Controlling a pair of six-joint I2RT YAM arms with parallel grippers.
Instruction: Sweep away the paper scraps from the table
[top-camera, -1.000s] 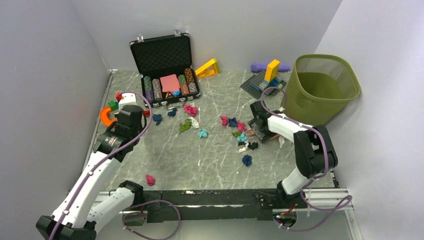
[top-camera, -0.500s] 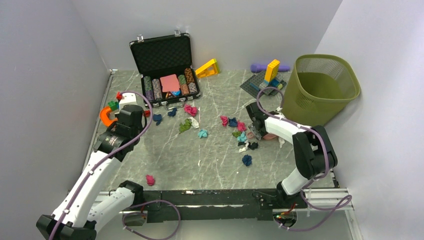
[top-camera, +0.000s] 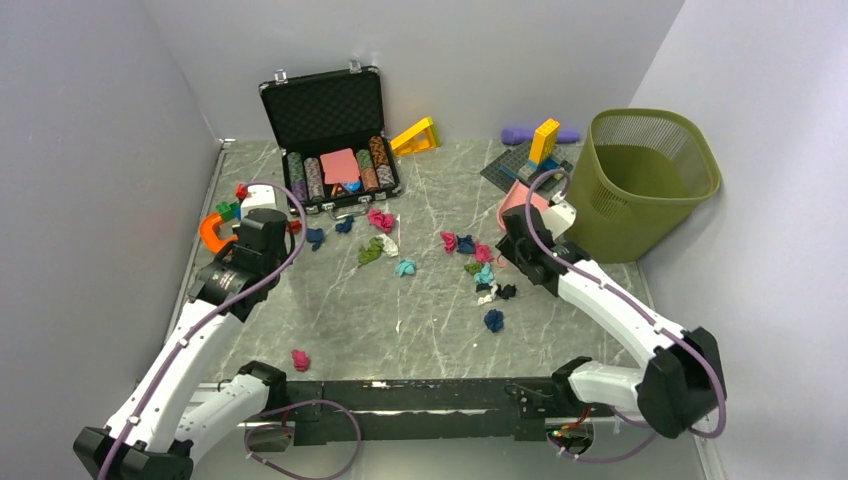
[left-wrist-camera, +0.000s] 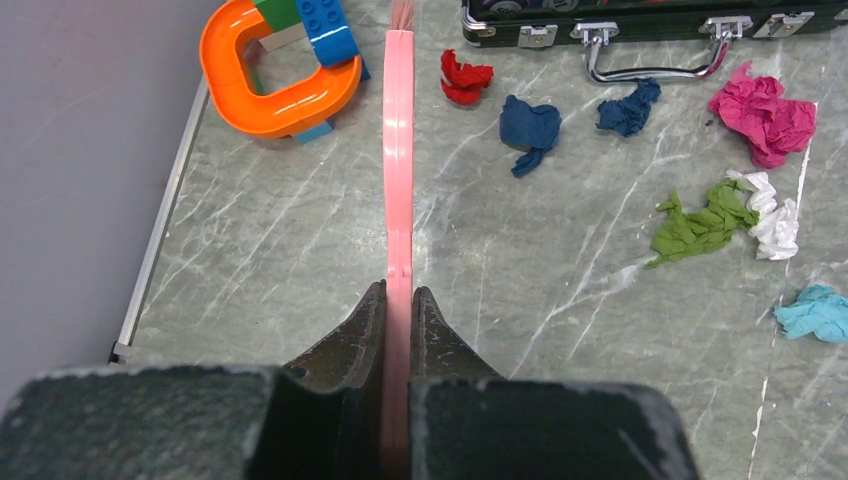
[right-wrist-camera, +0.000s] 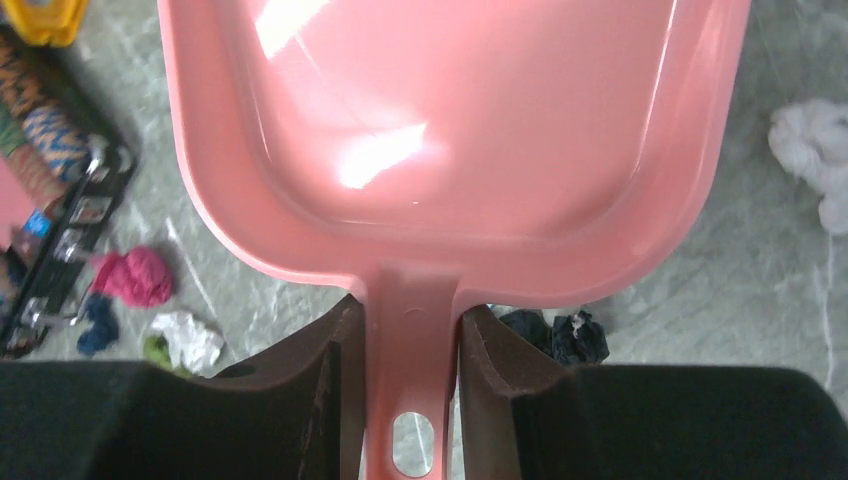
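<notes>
the open black case at the back holds rows of striped chips and a pink slab; the green bin stands in the far right corner, and its mesh hides whatever may lie inside. the pink dustpan shows only bare plastic and glare on its inner face. against the view half a second ago, the dustpan has come up from low beside the scraps and now tilts upright between them and the bin, and the right arm has unfolded from its high elbow into a long forward reach, with its elbow low at the near right. the left arm and the scraps lie as they did. the right gripper is clamped narrow on the dustpan's handle, one finger on each side. the left gripper is pinched tight on a thin pink handle seen edge-on, which points toward the back, past an orange ring with blocks by the left wall. the left arm reaches forward along that wall, its wrist over the table. the paper scraps are strewn over the middle of the table: a colourful cluster just left of the right gripper, magenta, green, white and teal ones in front of the case, red and blue ones near the case's latch, a dark blue one nearer the arms, and a lone magenta one close to the near edge.
</notes>
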